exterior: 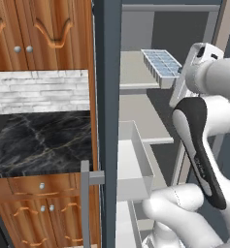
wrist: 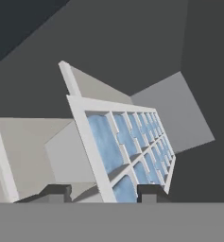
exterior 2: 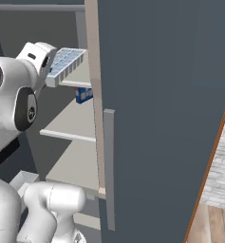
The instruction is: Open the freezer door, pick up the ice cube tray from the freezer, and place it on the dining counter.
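Ice cube tray [exterior: 161, 65], tilted, is seen above an upper freezer shelf [exterior: 136, 72], its near edge gripped between the pincer [wrist: 104, 193] tips. A small dark blue box [exterior 2: 83, 94] is seen on the shelf below.

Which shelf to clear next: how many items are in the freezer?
2: the ice tray on the upper shelf, and a small blue box on the shelf below it. More may be hidden.

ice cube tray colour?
White frame, pale blue cells: the ice cube tray shows best in the hand view.
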Motion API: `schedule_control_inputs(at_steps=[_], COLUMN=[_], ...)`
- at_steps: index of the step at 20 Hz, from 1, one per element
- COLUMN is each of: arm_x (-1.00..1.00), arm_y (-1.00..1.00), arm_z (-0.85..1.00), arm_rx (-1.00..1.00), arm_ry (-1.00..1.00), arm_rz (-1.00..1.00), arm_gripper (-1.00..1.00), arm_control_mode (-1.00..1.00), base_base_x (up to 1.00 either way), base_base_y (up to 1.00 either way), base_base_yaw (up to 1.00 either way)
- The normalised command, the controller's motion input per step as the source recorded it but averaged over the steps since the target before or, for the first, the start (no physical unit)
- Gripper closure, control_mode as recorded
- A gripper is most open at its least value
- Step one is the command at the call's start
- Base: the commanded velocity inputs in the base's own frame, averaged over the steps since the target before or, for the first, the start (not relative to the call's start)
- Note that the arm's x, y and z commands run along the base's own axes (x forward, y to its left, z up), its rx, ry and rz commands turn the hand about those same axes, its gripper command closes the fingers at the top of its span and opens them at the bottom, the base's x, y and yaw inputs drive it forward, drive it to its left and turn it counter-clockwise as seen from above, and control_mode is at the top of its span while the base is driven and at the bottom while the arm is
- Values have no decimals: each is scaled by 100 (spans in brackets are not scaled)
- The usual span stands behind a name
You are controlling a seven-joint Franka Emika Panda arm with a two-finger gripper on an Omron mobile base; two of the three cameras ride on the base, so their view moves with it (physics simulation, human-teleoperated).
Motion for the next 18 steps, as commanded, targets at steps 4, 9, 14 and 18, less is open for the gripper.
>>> schedule_control_inputs(at_steps=[4,9,14,18], arm_x=[-98,-89,-49,-36], arm_y=[-4,-11,-15,-4], arm_z=[0,0,0,0], arm_rx=[0,0,0,0], arm_ry=[0,0,1,7], arm_rz=[0,0,0,0], arm_gripper=[100,100,100,100], arm_control_mode=[-100,-100,-100,-100], base_base_x=[0,0,0,0], base_base_y=[0,0,0,0], base_base_yaw=[0,0,0,0])
